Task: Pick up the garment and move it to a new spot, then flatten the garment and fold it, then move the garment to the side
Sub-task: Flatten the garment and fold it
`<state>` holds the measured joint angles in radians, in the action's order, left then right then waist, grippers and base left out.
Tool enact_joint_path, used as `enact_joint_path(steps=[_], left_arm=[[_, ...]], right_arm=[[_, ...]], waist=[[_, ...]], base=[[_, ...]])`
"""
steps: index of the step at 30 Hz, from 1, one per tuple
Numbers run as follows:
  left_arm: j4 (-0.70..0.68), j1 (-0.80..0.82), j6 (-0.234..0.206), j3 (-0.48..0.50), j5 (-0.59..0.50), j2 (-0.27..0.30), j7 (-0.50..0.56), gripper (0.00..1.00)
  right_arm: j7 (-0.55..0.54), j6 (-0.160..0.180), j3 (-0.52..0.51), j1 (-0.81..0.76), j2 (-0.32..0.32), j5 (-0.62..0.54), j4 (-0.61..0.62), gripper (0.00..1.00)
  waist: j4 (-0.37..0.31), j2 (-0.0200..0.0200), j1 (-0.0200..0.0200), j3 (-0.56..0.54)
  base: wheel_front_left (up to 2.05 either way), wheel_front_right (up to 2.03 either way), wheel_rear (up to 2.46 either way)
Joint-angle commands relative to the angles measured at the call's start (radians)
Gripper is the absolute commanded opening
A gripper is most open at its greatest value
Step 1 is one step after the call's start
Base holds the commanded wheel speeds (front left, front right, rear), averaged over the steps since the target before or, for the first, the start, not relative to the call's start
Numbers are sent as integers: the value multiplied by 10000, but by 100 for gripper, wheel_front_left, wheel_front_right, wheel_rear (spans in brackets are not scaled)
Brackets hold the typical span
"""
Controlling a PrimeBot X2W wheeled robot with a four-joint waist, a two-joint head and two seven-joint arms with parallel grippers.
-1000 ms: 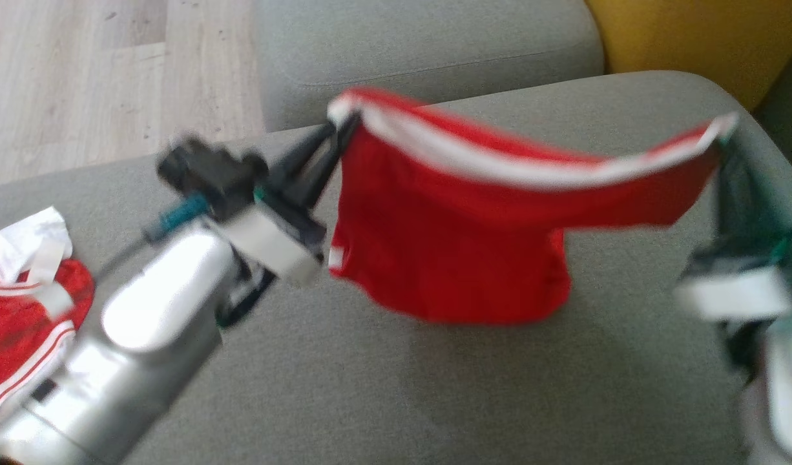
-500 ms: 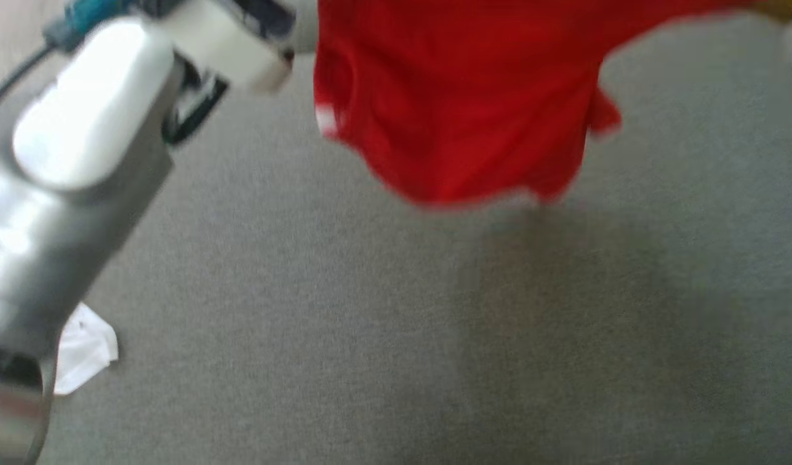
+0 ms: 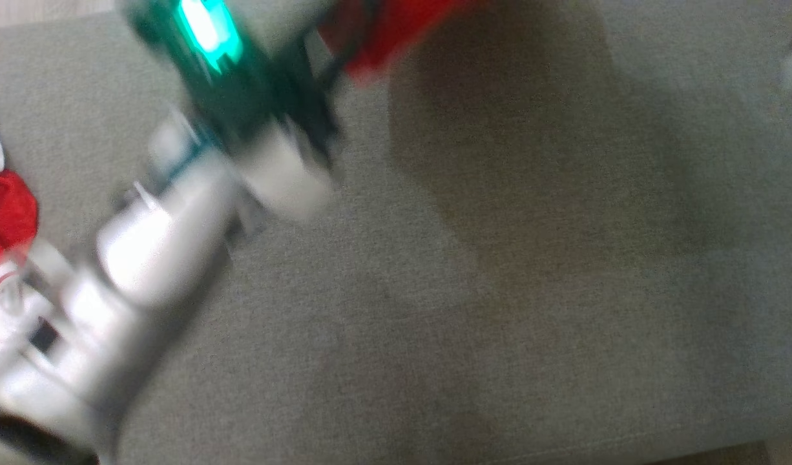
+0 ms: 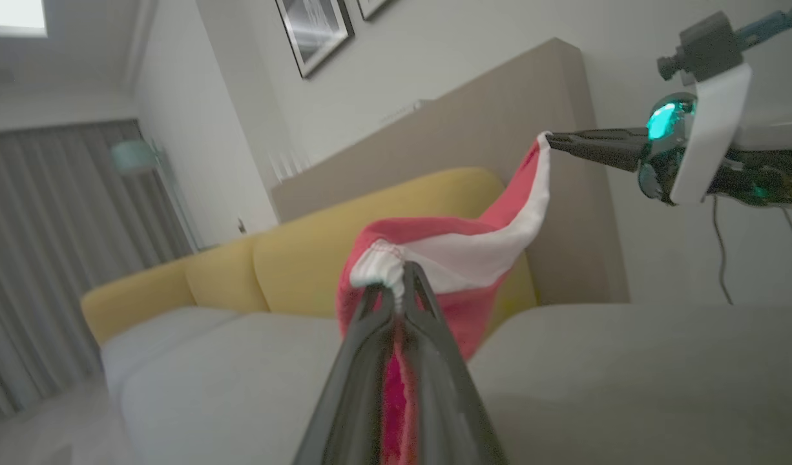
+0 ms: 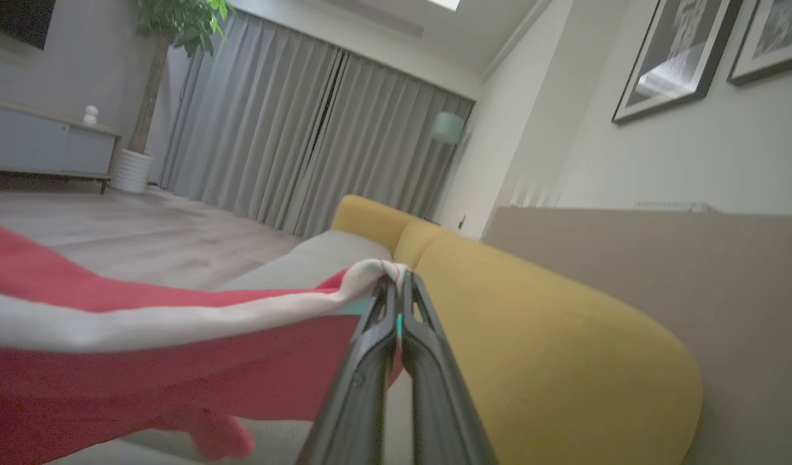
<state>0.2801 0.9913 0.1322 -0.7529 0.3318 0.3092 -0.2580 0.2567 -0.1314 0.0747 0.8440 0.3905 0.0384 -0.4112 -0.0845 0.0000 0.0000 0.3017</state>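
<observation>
The garment (image 4: 473, 252) is a pair of red shorts with white side stripes. It hangs in the air above the grey sofa seat (image 3: 499, 290), stretched between both grippers. My left gripper (image 4: 399, 274) is shut on one bunched end of a white side stripe. My right gripper (image 5: 396, 284) is shut on the other end, and in the left wrist view the right gripper (image 4: 551, 139) pinches that far corner. The blurred head view shows a strip of the garment (image 3: 383, 32) at the top edge, beside my left arm (image 3: 150, 245).
Another red and white garment (image 3: 2, 213) lies crumpled at the seat's left edge. A yellow backrest (image 5: 551, 361) runs behind the seat, with a beige panel (image 4: 499, 129) and a wall with framed pictures beyond. Wooden floor (image 5: 144, 226) and grey curtains lie further off.
The head view has swung and blurred, so the garment now shows at its top edge. Both grippers keep their hold on the white side stripe.
</observation>
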Motion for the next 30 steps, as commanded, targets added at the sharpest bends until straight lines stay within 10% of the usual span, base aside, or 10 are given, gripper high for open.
enact_joint_path(steps=[1,19,30], left_arm=[[-338,-503,-22,59,86,146,-36,0],[217,-5515,-17,-3997,2573,-439,-37,0],[-91,-4806,-16,-3567,3554,-880,-37,0]], right_arm=[[47,7,-12,-684,43,147,456,0],[-1834,7,-2891,-8292,-321,359,4018,0],[-3257,7,-3547,-8451,-432,77,5555,0]], waist=[[-88,0,0,-1],[-300,0,0,-1645],[757,0,0,-1202]], base=[[0,0,0],[0,0,0],[0,0,0]])
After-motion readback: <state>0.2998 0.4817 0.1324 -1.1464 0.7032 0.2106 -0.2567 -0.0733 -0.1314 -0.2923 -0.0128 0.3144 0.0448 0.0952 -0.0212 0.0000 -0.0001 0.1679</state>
